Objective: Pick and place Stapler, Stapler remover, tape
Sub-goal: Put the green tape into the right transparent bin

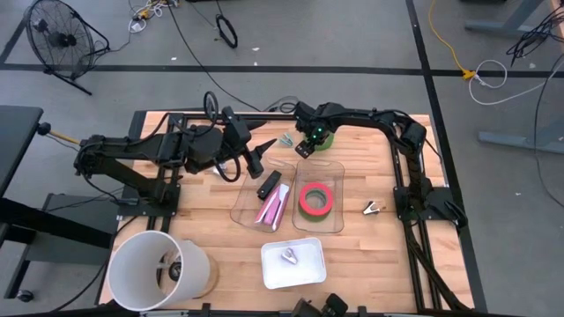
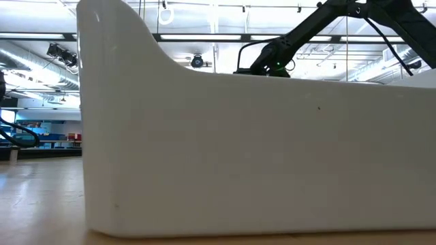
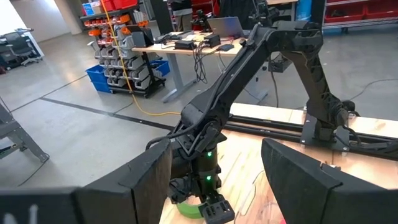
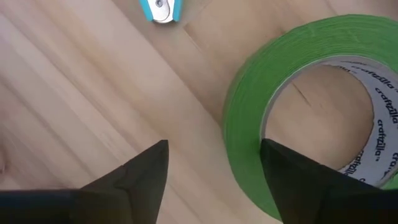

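High view first, working from the near edge of the tabletop (image 1: 352, 264) outward: we see a white round bucket (image 1: 159, 269) at the near left corner. Beside it toward the middle sits a white rectangular tray (image 1: 293, 262) with a small metallic object (image 1: 289, 256) in it; we cannot tell what that object is. In the low view this tray's white wall (image 2: 259, 150) fills nearly the whole picture.

Farther in, two clear bins stand side by side at the centre. The left clear bin (image 1: 242, 198) holds a pink and black stapler (image 1: 271, 202). The right clear bin (image 1: 322, 224) holds two stacked rings, a red tape ring (image 1: 315, 201) with green showing beneath it. Well to the right of the bins, a small metal stapler remover (image 1: 372, 208) lies on the bare wood.

Farther still, our left tool (image 1: 256, 158) hangs just beyond the left bin, its fingers (image 3: 298, 174) apart and holding nothing. Our right tool (image 1: 310, 141) is down at the far side of the tabletop over a green tape ring (image 4: 311, 106). In the right wrist view its fingers (image 4: 143, 168) are spread, one finger inside the ring's open centre and the other outside its wall, not yet clamped. A small blue-handled item (image 4: 160, 9) lies on the wood just left of that ring.
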Robot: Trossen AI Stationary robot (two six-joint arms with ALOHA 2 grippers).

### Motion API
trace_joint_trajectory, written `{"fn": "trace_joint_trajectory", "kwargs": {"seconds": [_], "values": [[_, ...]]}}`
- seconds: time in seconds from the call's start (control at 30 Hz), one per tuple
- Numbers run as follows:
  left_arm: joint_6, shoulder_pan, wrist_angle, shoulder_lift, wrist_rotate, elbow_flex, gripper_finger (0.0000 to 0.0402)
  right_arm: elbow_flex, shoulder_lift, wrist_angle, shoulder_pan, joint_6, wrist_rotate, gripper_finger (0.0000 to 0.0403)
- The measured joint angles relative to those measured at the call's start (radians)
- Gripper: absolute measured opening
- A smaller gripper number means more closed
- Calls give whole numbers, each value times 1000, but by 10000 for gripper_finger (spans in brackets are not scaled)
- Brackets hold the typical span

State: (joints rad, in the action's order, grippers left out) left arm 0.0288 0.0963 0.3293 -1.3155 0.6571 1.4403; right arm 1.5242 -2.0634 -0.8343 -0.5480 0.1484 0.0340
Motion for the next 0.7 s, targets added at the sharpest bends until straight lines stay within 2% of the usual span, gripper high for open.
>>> {"fn": "trace_joint_trajectory", "kwargs": {"seconds": [0.27, 0.4, 0.7], "values": [[0, 0, 0, 0, 0, 0, 252, 1, 8, -2, -2, -9, 3, 256], [-1, -5, 0, 0, 0, 0, 252, 4, 15, -5, -9, -16, -64, 256], [-21, -5, 13, 0, 0, 0, 252, -5, 6, -9, -22, -25, -25, 256]]}}
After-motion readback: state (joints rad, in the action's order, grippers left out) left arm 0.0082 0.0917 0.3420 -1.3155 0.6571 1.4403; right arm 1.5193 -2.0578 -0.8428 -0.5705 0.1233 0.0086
